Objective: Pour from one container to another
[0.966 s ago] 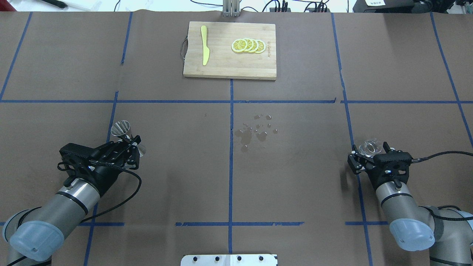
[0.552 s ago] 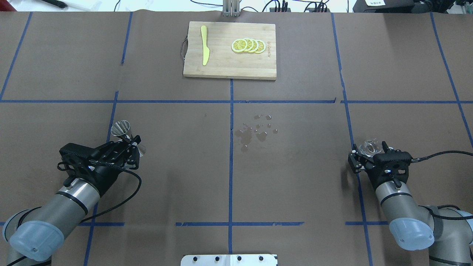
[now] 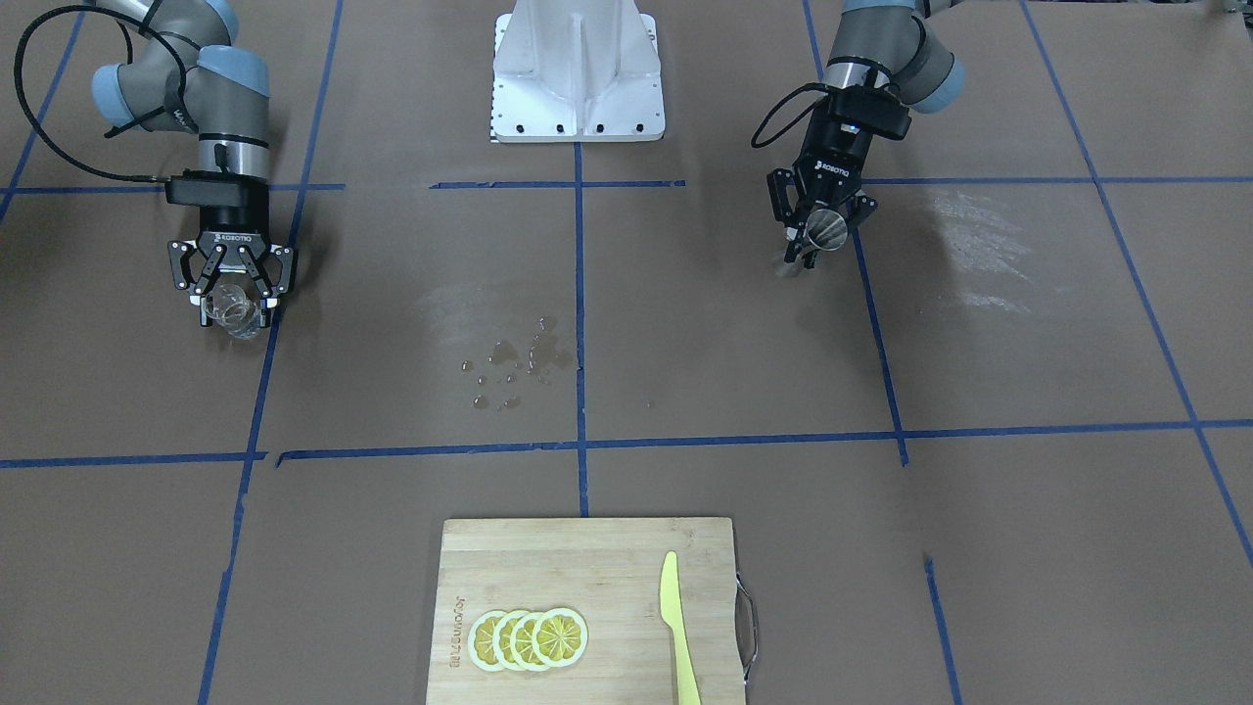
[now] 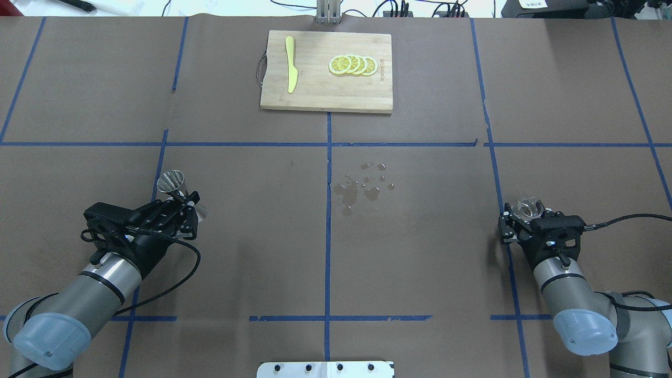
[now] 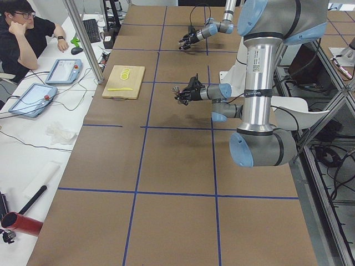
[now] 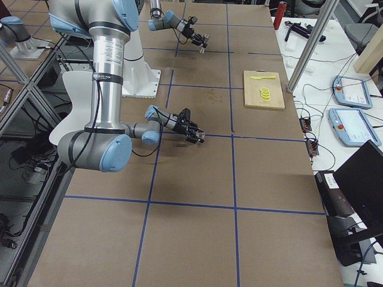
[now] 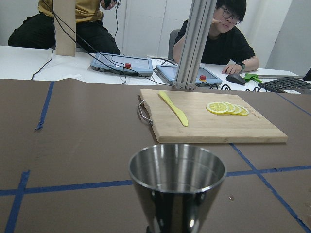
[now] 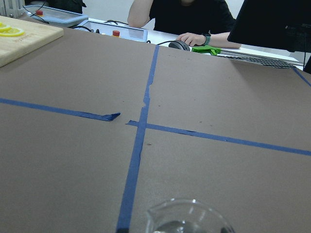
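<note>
Jigger is held upright above the left side of the counter, your left hand clenched at its waist. Drops lie mid-counter, short of the board. At the right, your right hand is closing on the cup, mouth up.

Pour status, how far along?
Done: left gripper is shut on the jigger, right gripper still closing on the glass cup, both upright. In hand: nothing is pouring; the two are at opposite sides of the table. Left: bring them together and tip the cup over the jigger. Droplets mark the table's middle.
</note>
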Motion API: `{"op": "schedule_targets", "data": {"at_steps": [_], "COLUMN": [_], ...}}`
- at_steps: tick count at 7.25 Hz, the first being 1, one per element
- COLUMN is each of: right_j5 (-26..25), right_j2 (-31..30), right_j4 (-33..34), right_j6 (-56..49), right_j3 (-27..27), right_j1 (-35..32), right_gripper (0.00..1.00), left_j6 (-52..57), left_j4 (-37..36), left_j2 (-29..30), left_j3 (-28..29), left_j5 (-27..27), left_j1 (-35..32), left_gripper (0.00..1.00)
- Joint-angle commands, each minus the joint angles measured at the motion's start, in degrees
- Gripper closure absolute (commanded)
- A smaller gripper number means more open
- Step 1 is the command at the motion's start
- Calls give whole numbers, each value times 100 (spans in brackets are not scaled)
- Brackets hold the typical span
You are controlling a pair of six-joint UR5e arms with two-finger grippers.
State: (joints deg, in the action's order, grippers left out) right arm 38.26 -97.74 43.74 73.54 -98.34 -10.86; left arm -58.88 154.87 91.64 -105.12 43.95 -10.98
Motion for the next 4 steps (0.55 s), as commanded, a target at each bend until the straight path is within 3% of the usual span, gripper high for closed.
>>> {"op": "schedule_targets", "data": {"at_steps": [1, 4], "right_j5": [277, 724], "right_j2": [-25, 10], "right_j4": [-84, -199], "right_j6": [-259, -595], "right_j3": [-45, -447], "right_j1": [-126, -574], "right_gripper": [97, 100], "left_j6": [-1, -10], "left_j4": [0, 0], "left_j2": [47, 126], "left_j3": [0, 0], "left_j5": [0, 0], "left_j1": [-1, -9], "left_gripper": [100, 100]}}
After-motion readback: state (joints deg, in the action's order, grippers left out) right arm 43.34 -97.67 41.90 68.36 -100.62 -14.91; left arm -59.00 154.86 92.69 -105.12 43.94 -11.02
